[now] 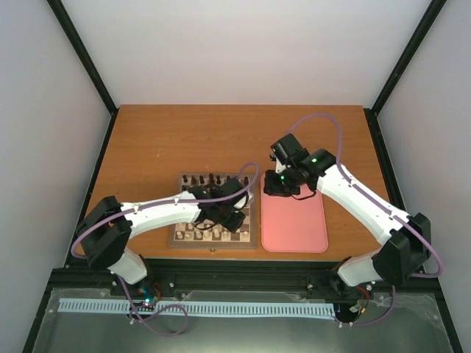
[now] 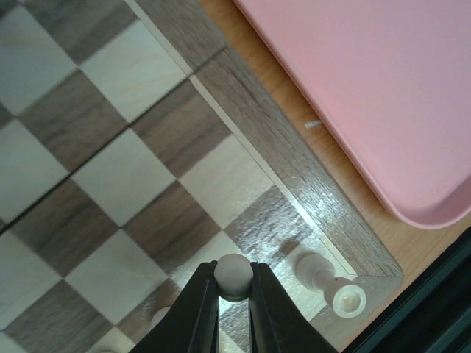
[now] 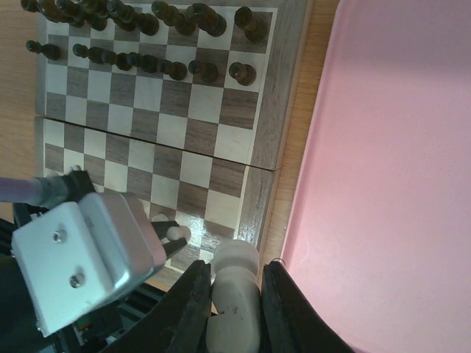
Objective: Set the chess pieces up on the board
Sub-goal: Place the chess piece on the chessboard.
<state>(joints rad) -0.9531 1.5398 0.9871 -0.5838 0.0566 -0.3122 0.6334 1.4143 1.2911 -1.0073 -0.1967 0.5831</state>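
Observation:
The board [image 1: 249,220] lies mid-table, with cream chess pieces [image 1: 213,235] along its near rows. My left gripper [image 1: 229,219] hovers over the board's near right corner. In the left wrist view it [image 2: 234,268] is shut on the round head of a cream pawn [image 2: 234,279], just above a square. Another cream piece [image 2: 329,285] stands upright at the board's corner. My right gripper [image 1: 278,185] is over the far end of the pink tray; in the right wrist view it [image 3: 234,266] is shut on a larger cream piece [image 3: 235,294].
The pink tray [image 1: 294,224] lies right of the board, close to its edge [image 2: 368,88] and looks bare [image 3: 390,184]. Dark brown chessmen [image 3: 147,44] fill the board's two far rows [image 1: 210,179]. The black table rail runs along the near edge.

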